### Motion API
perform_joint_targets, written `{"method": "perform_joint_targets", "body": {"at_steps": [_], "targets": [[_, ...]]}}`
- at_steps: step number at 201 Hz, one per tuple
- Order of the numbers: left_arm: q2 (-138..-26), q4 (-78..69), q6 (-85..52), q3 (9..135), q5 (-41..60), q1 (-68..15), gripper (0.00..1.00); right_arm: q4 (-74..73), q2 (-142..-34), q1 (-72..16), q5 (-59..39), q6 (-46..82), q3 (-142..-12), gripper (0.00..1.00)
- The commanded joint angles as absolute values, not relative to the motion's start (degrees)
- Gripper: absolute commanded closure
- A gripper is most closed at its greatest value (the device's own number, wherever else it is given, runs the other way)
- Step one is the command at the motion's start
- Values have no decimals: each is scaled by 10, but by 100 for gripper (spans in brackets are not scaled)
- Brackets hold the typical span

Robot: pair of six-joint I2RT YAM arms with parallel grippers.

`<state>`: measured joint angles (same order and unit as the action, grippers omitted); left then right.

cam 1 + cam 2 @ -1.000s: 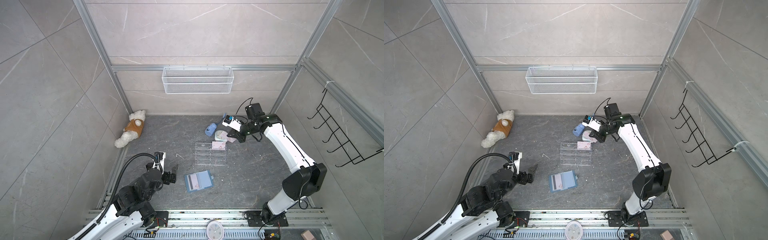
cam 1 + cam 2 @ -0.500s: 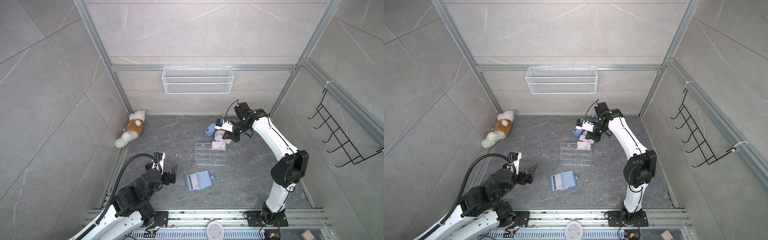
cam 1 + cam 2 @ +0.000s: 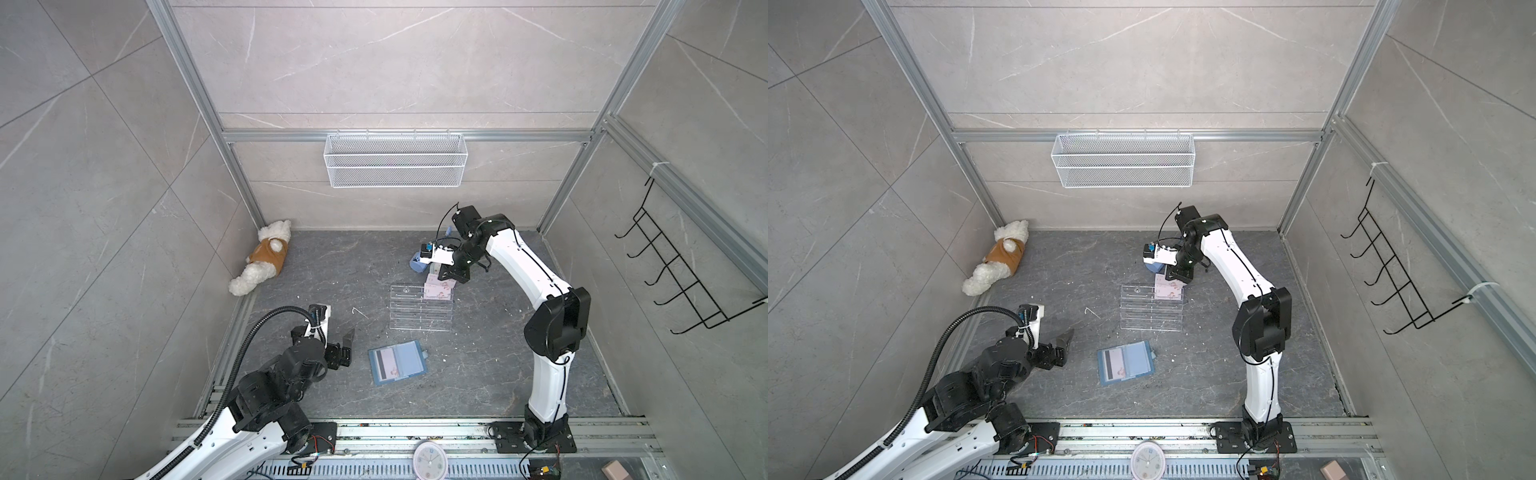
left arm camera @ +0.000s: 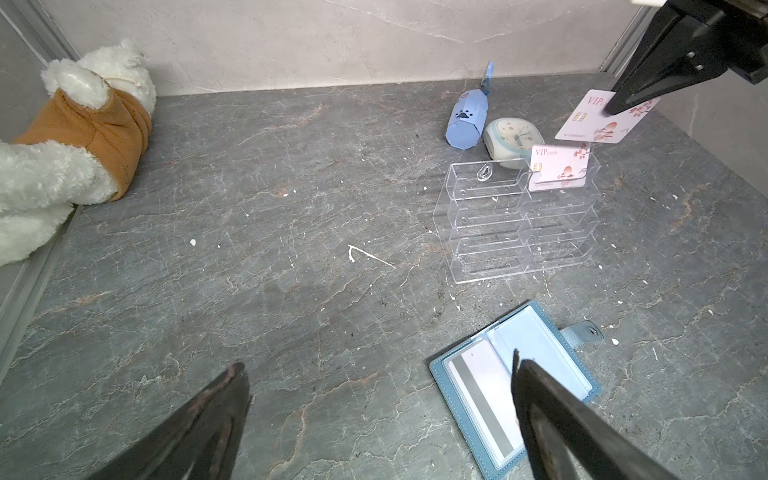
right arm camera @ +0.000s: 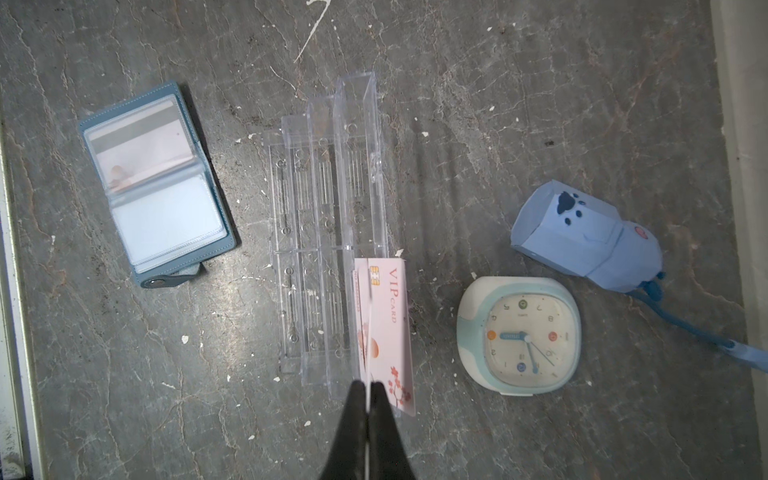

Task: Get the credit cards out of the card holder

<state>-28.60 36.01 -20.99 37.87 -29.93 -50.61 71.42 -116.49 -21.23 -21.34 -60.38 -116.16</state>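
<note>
Lying open and flat on the grey floor (image 3: 478,365), the card holder (image 3: 405,357) is dusty blue with clear sleeves; its snap tab (image 4: 586,332) points toward the right arm's side, and its spine runs near to far, slightly skewed; the sleeved card (image 4: 478,386), pale pink, lies lengthwise beside the spine, its dark stripe along the outer edge; farther back, the racked card (image 4: 559,168) stands on its long edge in the rear right pocket of the acrylic rack (image 4: 490,216), printed face forward; just above it hangs the held card (image 4: 598,124), tilted, long axis roughly crosswise; the right gripper (image 5: 368,384) is clenched on its upper edge; the left gripper (image 4: 376,363) hovers released, jaws spread wide, to the holder's left and apart from it.
</note>
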Motion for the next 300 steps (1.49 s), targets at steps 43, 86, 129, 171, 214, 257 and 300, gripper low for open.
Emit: {"method": "perform_joint_targets", "body": {"at_steps": [43,86,129,171,214,257,300], "targets": [[-295,355,-200,380,-310,-508,0,746,-1207,-224,-184,-623,-1203,100],[-299,351,-196,379,-310,-508,0,748,-1213,-224,-171,-628,-1200,100],[-303,350,-195,379,-306,-507,0,744,-1221,-224,-168,-627,-1203,100],[-305,348,-195,377,-301,-507,0,741,-1225,-225,-172,-626,-1205,100],[-308,343,-194,376,-294,-508,0,741,-1233,-227,-178,-625,-1209,100],[-309,342,-192,376,-293,-507,0,740,-1237,-227,-177,-623,-1209,100],[-312,338,-193,375,-289,-507,0,740,-1240,-231,-180,-624,-1209,100]]}}
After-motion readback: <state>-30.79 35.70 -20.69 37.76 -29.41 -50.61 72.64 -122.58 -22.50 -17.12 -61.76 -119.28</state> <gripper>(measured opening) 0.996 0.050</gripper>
